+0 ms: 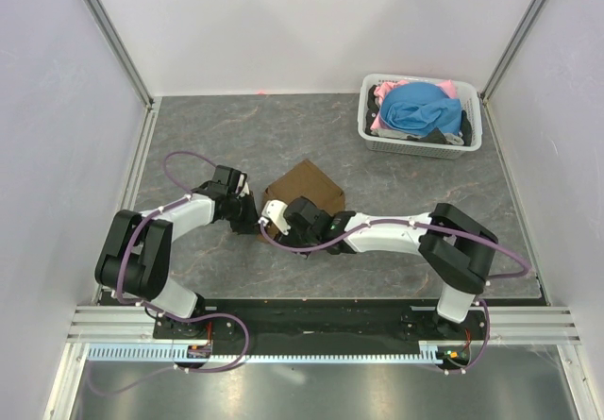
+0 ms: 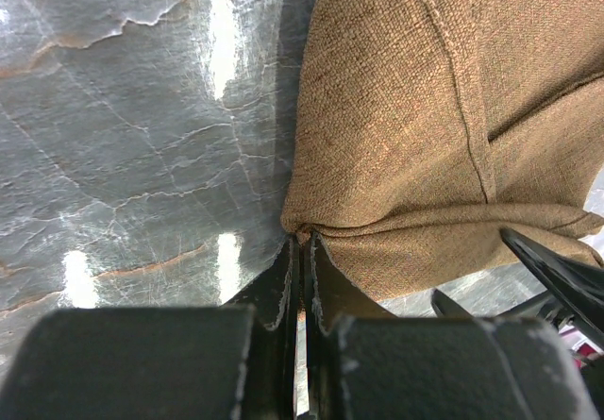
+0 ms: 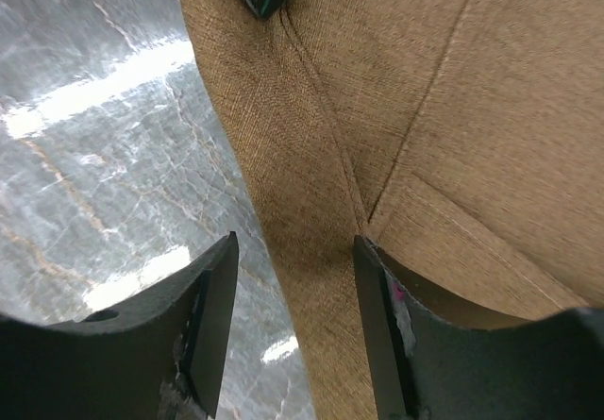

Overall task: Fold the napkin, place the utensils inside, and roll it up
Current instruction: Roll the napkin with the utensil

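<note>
The brown napkin (image 1: pixel 304 186) lies on the grey marbled tabletop (image 1: pixel 217 132) near its middle, just beyond the two arms' wrists, with one layer lapped over another so that hemmed edges cross its surface. The left claw (image 2: pixel 302 243) is pressed together on the napkin's near-left corner - the cloth puckers into small creases where the tips pinch it, right at the tabletop. The right claw (image 3: pixel 293 274) stands apart, low over the same edge of the napkin; one finger (image 3: pixel 212 297) is over bare tabletop, the other over cloth, and the folded border runs between them without being gripped. The two claws are close together, each showing in the other's wrist view. Well apart, at the far right corner, a white basket (image 1: pixel 370 132) holds blue (image 1: pixel 420 109) and pink (image 1: pixel 385 90) cloth.
</note>
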